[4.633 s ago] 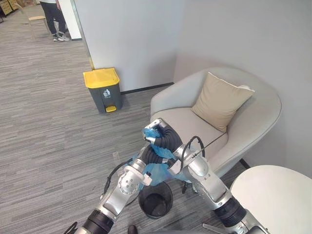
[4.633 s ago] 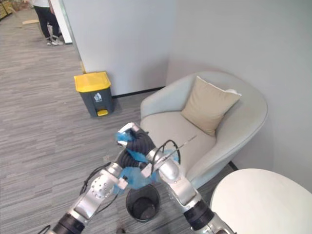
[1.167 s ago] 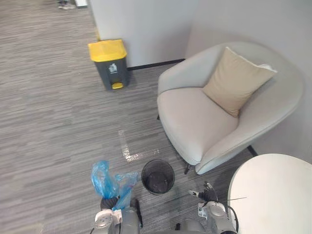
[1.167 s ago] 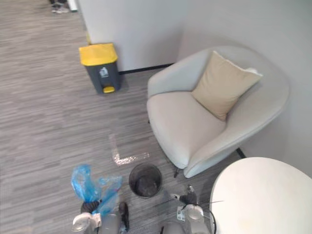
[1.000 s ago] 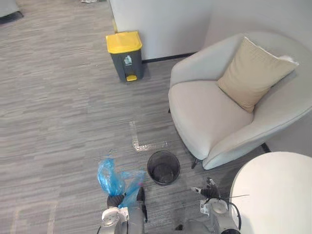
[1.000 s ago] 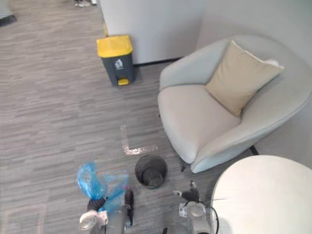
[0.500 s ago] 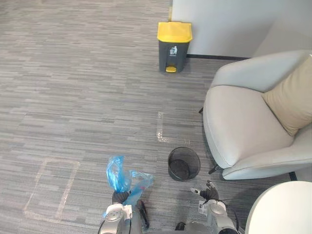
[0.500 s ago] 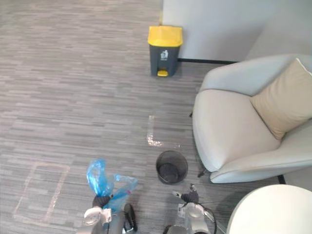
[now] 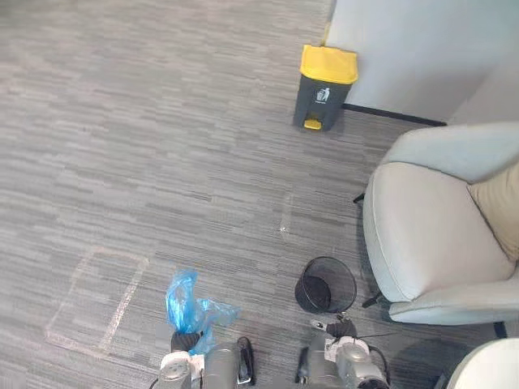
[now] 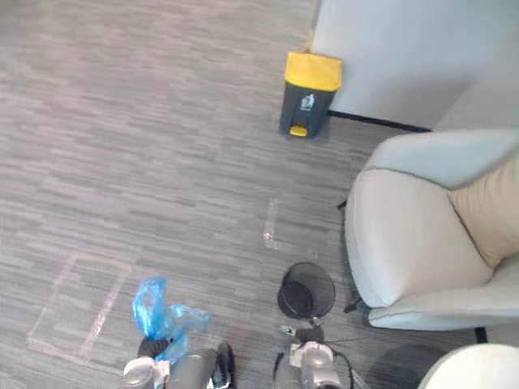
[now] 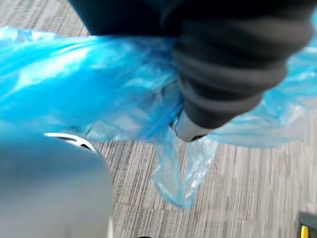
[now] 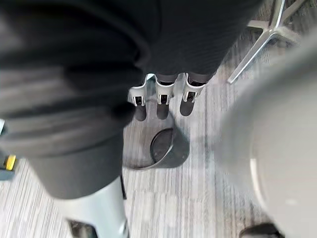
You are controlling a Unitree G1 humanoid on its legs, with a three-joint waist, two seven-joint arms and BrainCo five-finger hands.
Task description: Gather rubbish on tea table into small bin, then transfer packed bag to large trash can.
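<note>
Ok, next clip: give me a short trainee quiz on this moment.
1. True or false: the lid of the yellow-lidded trash can is shut.
2. What is the left hand curled round? A. a blue plastic bag B. a cup C. a bottle
3. Fill in: the small black mesh bin stands on the floor beside the grey ___.
Key: 1 true; 2 A; 3 armchair.

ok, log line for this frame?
left hand: shut on blue bag | right hand: open, empty | yellow-lidded trash can: ahead, lid closed | mesh bin: floor, beside armchair
</note>
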